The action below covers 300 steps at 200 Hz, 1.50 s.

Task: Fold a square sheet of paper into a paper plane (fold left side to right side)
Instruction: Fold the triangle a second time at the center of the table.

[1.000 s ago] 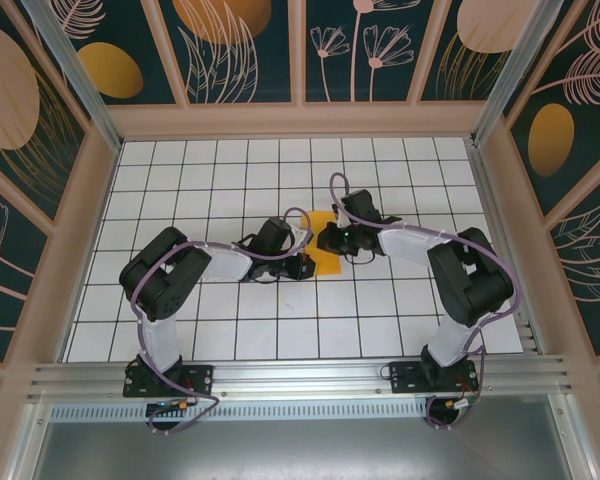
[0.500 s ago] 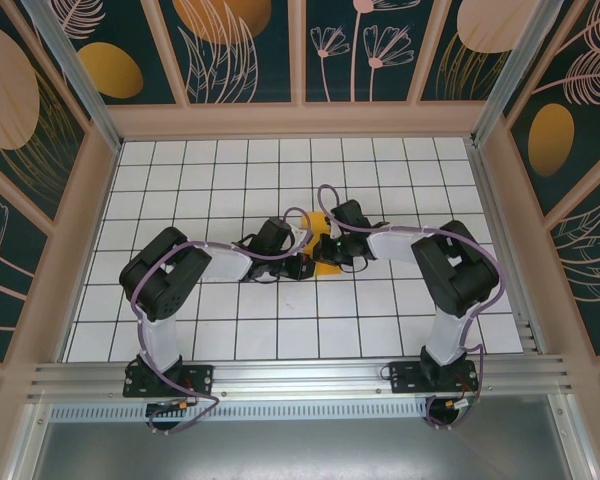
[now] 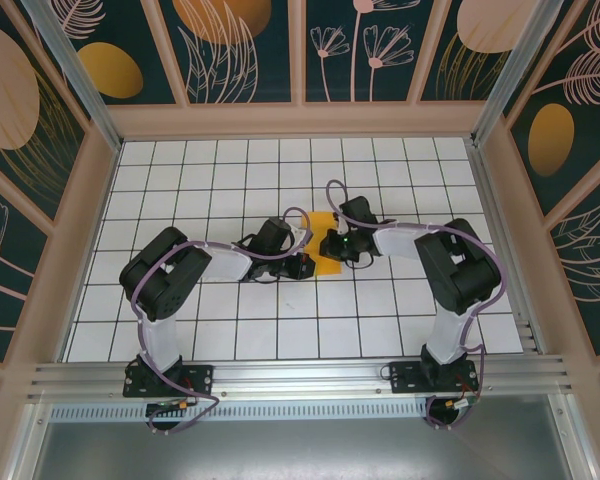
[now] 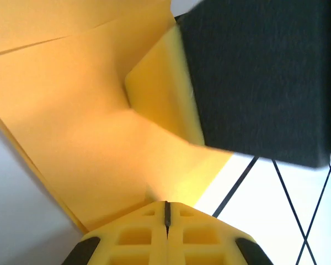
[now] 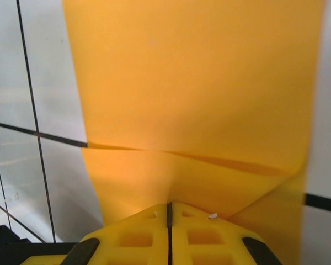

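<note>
Orange sheet of paper [image 3: 328,264] at mid-bench on the white gridded bench [image 3: 180,180], partly folded, lying between the two arm tips. Left gripper [image 3: 307,266] at its left edge, right gripper [image 3: 332,243] over its upper part, the two close together. From the left wrist: left gripper [image 4: 166,218] with jaws pressed fully together, yellow pads meeting along a single seam. Paper [image 4: 83,127] running right up to those tips, one flap raised and curled against the dark body of the right gripper [image 4: 259,77], layered edge showing down the left side. Cannot tell whether a layer sits nipped in the left jaws or merely touches them. From the right wrist: right gripper [image 5: 169,212] likewise closed to a hairline, sheet [image 5: 193,83] spread out ahead of it. One crease across the sheet, converging on the tips, lower right corner drawn upward beside them; paper only touching the right jaws. Black grid lines of the bench on either side of the paper.
</note>
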{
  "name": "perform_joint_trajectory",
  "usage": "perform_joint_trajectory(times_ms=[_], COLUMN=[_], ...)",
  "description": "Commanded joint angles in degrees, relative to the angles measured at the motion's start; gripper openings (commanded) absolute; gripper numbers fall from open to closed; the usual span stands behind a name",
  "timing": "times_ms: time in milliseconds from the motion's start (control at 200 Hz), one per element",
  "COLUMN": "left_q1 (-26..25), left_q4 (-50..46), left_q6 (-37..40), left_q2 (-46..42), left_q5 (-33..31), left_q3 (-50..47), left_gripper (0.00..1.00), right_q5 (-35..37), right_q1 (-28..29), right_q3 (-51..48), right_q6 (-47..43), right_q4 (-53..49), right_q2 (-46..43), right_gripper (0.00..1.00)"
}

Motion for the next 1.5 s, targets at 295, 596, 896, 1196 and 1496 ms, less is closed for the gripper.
perform_joint_trajectory(times_ms=[295,596,896,1196,1496], left_q1=[0.1,0.1,0.2,0.1,0.2], left_q4=[-4.6,-4.1,-3.7,-2.6,-4.1], left_q6=[-0.7,-0.8,-0.8,-0.7,-0.3], left_q2=[3.0,3.0,2.8,1.4,-4.9], left_q5=[-0.8,-0.7,-0.7,0.7,2.9], left_q3=[-2.7,-2.9,-3.2,-3.4,-0.5], left_gripper=[0.0,0.0,0.0,0.03,0.24], right_q5=[0.1,-1.1,-1.4,-0.3,2.5], right_q1=[-5.2,-7.9,-8.8,-10.4,-12.7], right_q3=[1.8,3.5,3.8,2.4,-8.2], right_q6=[-3.6,-5.0,-5.0,-5.3,-5.3], right_q4=[-0.1,-0.6,-0.3,0.6,5.1], right_q2=[2.3,3.9,3.7,-1.3,-16.0], right_gripper=[0.1,0.1,0.11,0.19,0.55])
